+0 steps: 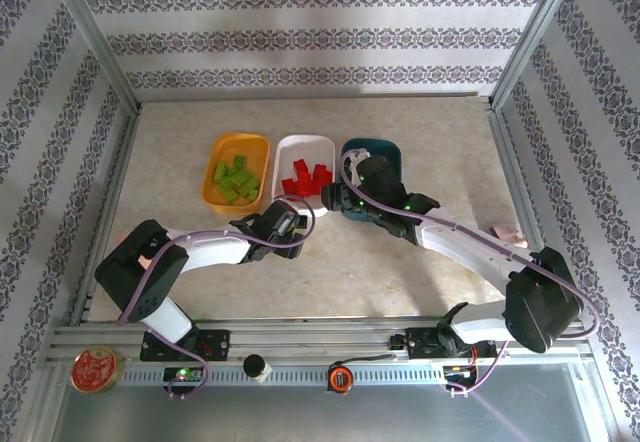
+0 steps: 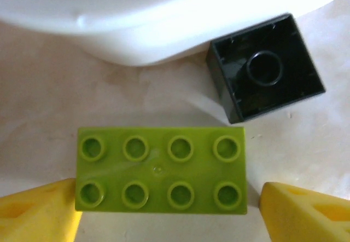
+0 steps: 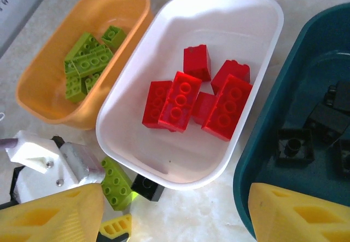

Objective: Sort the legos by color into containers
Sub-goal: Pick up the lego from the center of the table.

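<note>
A lime green lego (image 2: 161, 171) lies studs up on the table, just in front of the white container (image 2: 136, 28). My left gripper (image 2: 167, 208) straddles it, open: the left finger is at the brick's end and a small gap shows at the right finger (image 2: 295, 212). A black lego (image 2: 265, 67) lies hollow side up beside it. My right gripper (image 3: 175, 220) hovers open and empty over the near ends of the white container (image 3: 164, 171) and the teal container (image 3: 246, 171). Green legos (image 3: 87, 64) lie in the orange container (image 3: 49, 110), red legos (image 3: 202, 99) in the white, and black legos (image 3: 311, 127) in the teal.
The three containers stand side by side at mid-table, orange (image 1: 212, 177), white (image 1: 305, 144), teal (image 1: 385, 149). A round red tin (image 1: 95, 369) sits on the front rail at the left. A small pink object (image 1: 508, 232) lies right of the right arm. Metal frame posts border the table.
</note>
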You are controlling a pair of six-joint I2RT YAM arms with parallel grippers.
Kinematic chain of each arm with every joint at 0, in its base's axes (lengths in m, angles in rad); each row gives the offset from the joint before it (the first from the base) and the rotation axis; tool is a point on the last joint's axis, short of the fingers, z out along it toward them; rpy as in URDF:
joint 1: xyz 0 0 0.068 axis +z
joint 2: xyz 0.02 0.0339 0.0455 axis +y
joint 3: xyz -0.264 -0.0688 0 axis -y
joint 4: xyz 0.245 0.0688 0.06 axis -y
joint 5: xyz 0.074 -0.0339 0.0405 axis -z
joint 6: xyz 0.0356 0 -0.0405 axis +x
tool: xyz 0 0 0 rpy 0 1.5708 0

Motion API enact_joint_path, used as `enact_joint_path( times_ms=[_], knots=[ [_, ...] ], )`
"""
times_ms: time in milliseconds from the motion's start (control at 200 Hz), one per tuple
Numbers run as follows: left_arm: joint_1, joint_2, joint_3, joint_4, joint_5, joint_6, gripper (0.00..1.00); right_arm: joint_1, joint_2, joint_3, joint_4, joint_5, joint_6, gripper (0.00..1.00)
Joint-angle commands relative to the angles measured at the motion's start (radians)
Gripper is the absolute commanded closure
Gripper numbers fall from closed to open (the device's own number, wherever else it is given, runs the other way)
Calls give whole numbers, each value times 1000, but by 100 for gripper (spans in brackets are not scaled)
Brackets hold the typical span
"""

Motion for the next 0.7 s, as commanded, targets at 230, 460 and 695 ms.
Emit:
enact_joint_path(
  times_ms=[230,460,695],
  knots=[
    [8,-80,-79,53,85,-49,44,-26,-33,-54,29,30,13,29],
    [6,-478,-166,-75,100,-144,48,-31,-27,-80,49,18,30,29],
    [233,-555,-32,-147,108,-141,53,-16,-37,-132,71,14,54,29]
  ],
)
